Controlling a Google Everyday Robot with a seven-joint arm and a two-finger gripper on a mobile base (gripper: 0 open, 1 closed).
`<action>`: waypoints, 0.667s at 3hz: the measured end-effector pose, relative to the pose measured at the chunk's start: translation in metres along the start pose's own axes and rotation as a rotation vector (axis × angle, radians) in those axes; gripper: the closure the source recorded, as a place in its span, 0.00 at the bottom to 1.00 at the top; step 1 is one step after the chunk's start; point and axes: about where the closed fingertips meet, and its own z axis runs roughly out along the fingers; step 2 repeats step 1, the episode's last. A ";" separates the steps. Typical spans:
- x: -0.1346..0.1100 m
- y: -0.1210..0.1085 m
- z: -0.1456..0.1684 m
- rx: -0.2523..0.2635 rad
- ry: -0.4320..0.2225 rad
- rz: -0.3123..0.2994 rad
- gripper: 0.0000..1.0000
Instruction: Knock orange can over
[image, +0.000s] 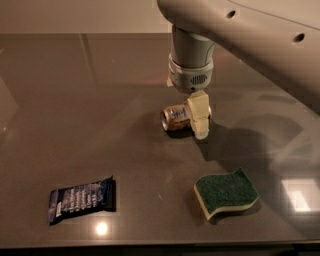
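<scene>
Camera view: orange can (175, 118) on its side, hand (199, 120) just beside

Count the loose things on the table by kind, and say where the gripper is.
Cans: 1, the orange can, lying on its side.
Sponges: 1, the green sponge.
Snack packets: 1, the dark blue packet.
Total: 3.
The gripper hangs low, close beside the can.

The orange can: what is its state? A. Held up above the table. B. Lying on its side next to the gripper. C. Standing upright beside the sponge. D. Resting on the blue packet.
B: the orange can lies on its side on the table, round end facing left, beside the gripper.
</scene>
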 end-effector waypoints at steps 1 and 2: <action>0.000 0.000 0.000 0.000 0.000 0.000 0.00; 0.000 0.000 0.000 0.000 0.000 0.000 0.00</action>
